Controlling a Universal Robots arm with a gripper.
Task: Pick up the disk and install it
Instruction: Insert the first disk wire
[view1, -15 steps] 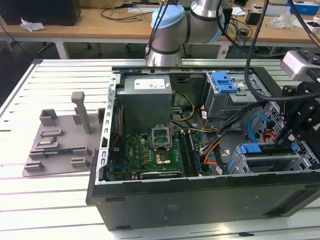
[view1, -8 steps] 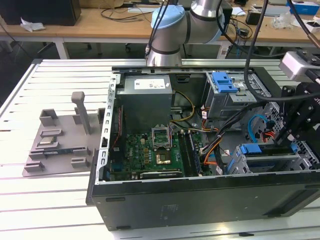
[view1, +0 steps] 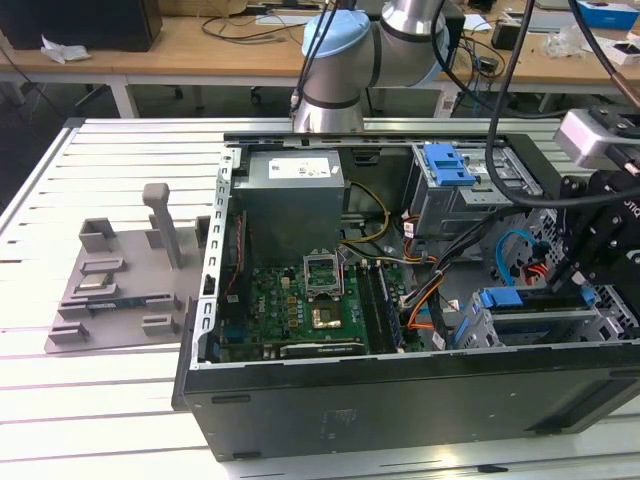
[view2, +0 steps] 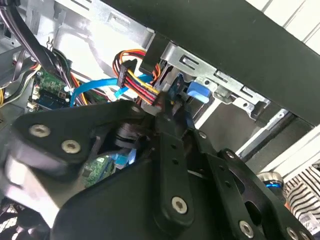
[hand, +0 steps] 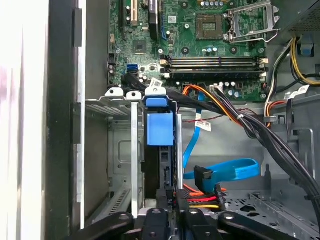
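The disk (view1: 535, 300) stands on edge in the drive cage (view1: 600, 325) at the exterior view's right front corner of the open computer case (view1: 400, 400). In the first wrist view the disk (hand: 160, 167) shows as a dark narrow edge between the cage's metal walls, with its blue bracket tab (hand: 160, 127) at the far end. My gripper (view1: 578, 285) hangs over the disk's near end. Its black fingers (hand: 167, 217) sit close together on that end, and in the second wrist view the gripper (view2: 167, 107) closes on the blue bracket (view2: 179, 90).
A blue data cable (hand: 225, 170) and a red, yellow and black power plug (hand: 205, 192) lie right beside the cage. The motherboard (view1: 300, 300), grey power-supply box (view1: 295, 195) and a second cage with a blue latch (view1: 450, 165) fill the case. A grey fixture (view1: 120, 270) stands on the table.
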